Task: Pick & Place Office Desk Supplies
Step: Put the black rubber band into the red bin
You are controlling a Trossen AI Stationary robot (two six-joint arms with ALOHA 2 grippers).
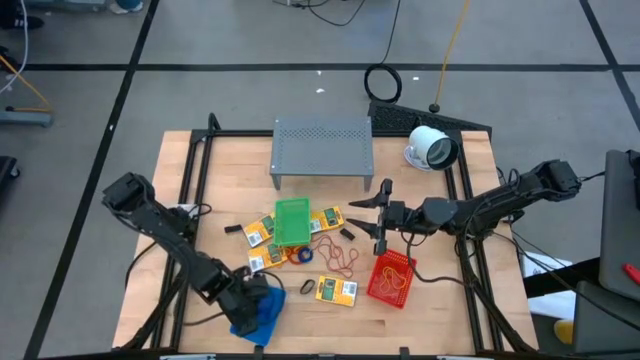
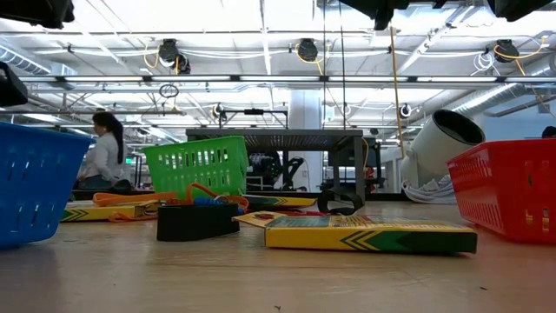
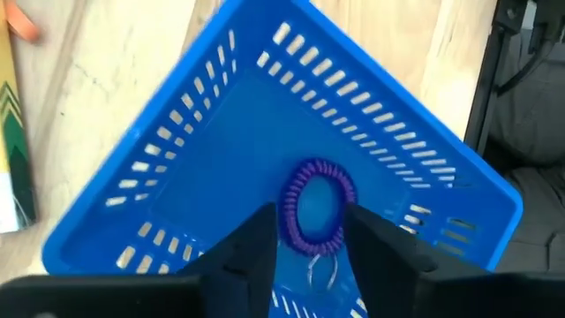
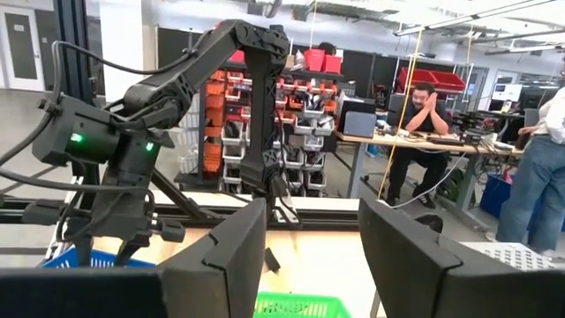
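My left gripper [image 3: 313,243] hangs open over the blue basket [image 1: 262,315] at the table's near left, pointing steeply down into it. A purple coil ring [image 3: 318,205] with a small metal loop shows between its fingertips, against the basket's floor. My right gripper [image 1: 375,215] waits open and level above the table, right of the green basket [image 1: 293,222]. Yellow packets [image 1: 336,290] and orange-red rubber bands [image 1: 335,255] lie flat on the table, with a black ring [image 1: 305,287] between them. My left gripper's fingers [image 3: 252,247] stand on either side of the purple coil ring's lower half [image 3: 296,234], coming from above. Whether they touch it I cannot tell. The ring sits inside the blue basket, near the middle of its floor.
A red basket [image 1: 392,278] stands at the near right. The grey perforated shelf [image 1: 322,148] and the white round device [image 1: 432,148] stand at the far edge. More packets [image 1: 260,233] lie left of the green basket. People sit and stand in the room beyond.
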